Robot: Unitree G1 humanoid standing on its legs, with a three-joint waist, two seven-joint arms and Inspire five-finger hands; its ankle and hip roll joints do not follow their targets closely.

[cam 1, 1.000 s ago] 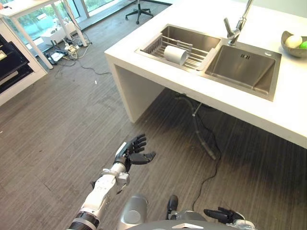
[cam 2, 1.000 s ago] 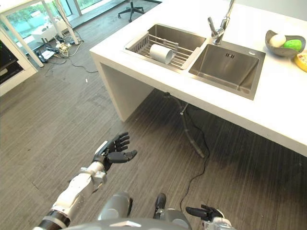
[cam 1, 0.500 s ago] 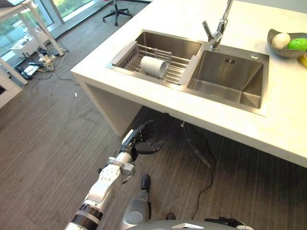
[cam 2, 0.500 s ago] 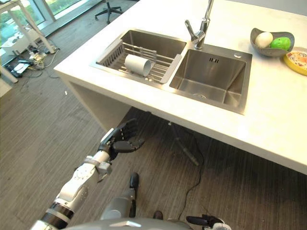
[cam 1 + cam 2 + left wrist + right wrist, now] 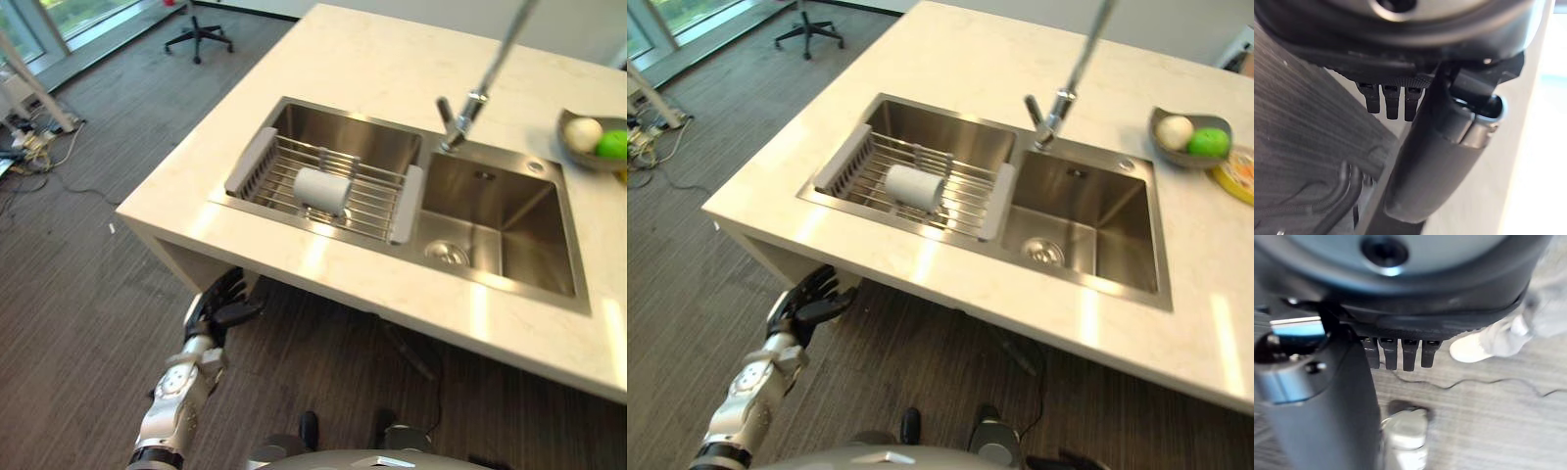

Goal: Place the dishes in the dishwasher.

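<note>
The left hand [image 5: 217,309] is held empty, fingers relaxed, below the tabletop [image 5: 372,69] edge, now nearer the sink than a second ago. The right hand [image 5: 1400,352] is seen with straight fingers, holding nothing. The white cup [image 5: 321,190] is left lying in the sink rack [image 5: 333,196], ungrasped.

My left arm reaches forward from the lower left, silver-grey forearm angled up toward the far side. My left hand [image 5: 217,306] sits at its end, palm empty, fingers [image 5: 1386,100] loosely extended and the thumb standing out sideways. My right hand [image 5: 1400,350] hangs low with straight fingers, holding nothing.
</note>
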